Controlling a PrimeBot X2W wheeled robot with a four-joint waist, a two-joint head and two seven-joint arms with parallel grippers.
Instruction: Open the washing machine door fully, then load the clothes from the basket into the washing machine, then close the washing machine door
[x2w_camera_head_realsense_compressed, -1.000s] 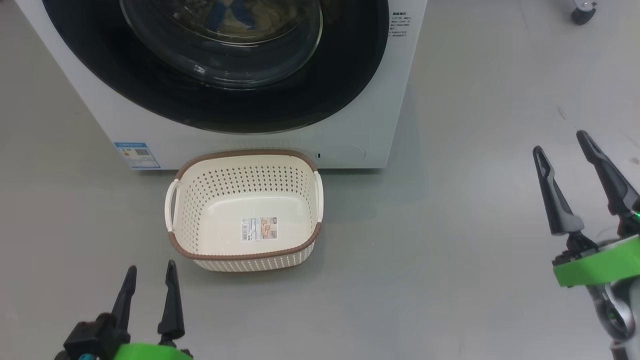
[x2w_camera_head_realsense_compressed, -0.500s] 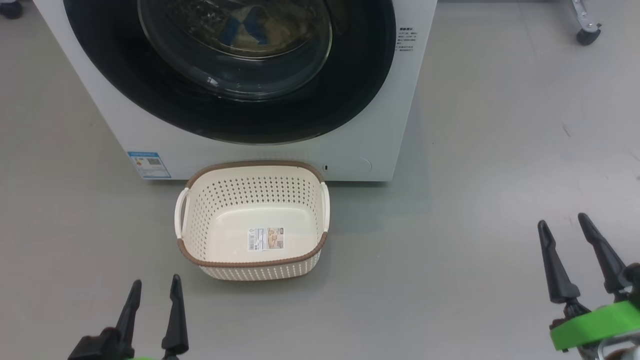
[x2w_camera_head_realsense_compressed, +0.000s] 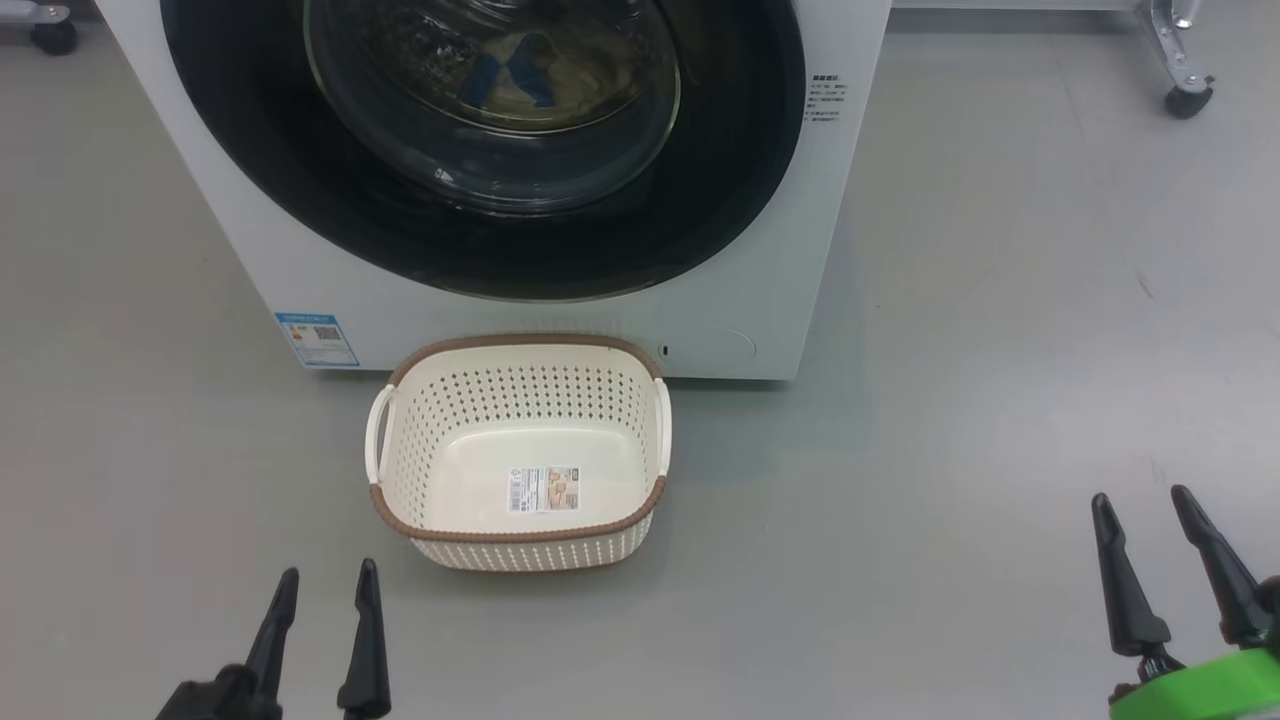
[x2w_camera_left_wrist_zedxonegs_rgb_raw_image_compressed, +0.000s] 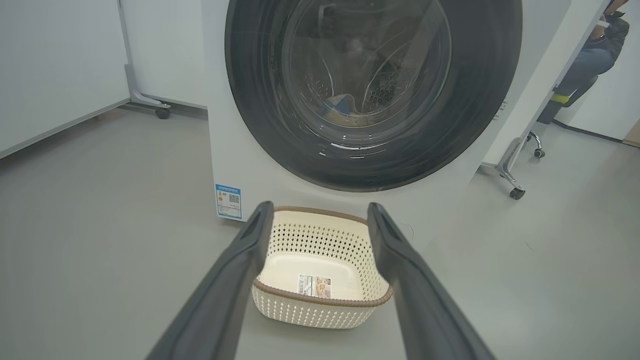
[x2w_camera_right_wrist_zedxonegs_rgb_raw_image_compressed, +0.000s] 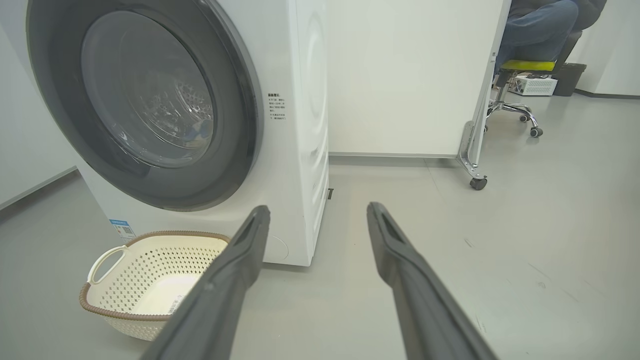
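Observation:
The washing machine (x2w_camera_head_realsense_compressed: 250, 270) stands before me with its washing machine door (x2w_camera_head_realsense_compressed: 300, 200) closed flat against the front. Through the glass I see the clothes (x2w_camera_head_realsense_compressed: 520, 75) lying in the drum, pale fabric with a blue patch. The basket (x2w_camera_head_realsense_compressed: 520, 533) sits on the floor against the machine's base, holding nothing but its label sticker. My left gripper (x2w_camera_head_realsense_compressed: 330, 568) is open just short of the basket's near left corner. My right gripper (x2w_camera_head_realsense_compressed: 1141, 494) is open far to the right over bare floor. In the left wrist view the left gripper (x2w_camera_left_wrist_zedxonegs_rgb_raw_image_compressed: 320, 206) frames the basket (x2w_camera_left_wrist_zedxonegs_rgb_raw_image_compressed: 320, 235) and door (x2w_camera_left_wrist_zedxonegs_rgb_raw_image_compressed: 250, 100).
Grey floor lies all around. Wheeled partition feet stand at the back right (x2w_camera_head_realsense_compressed: 1187, 100) and back left (x2w_camera_head_realsense_compressed: 50, 35). In the right wrist view a white partition's caster (x2w_camera_right_wrist_zedxonegs_rgb_raw_image_compressed: 477, 182) is right of the machine, and a seated person (x2w_camera_right_wrist_zedxonegs_rgb_raw_image_compressed: 540, 25) on an office chair is beyond it.
The head camera has shifted, so the machine and basket sit lower and further right. My right gripper has dropped back toward the view's bottom edge, still open. The left gripper stays open.

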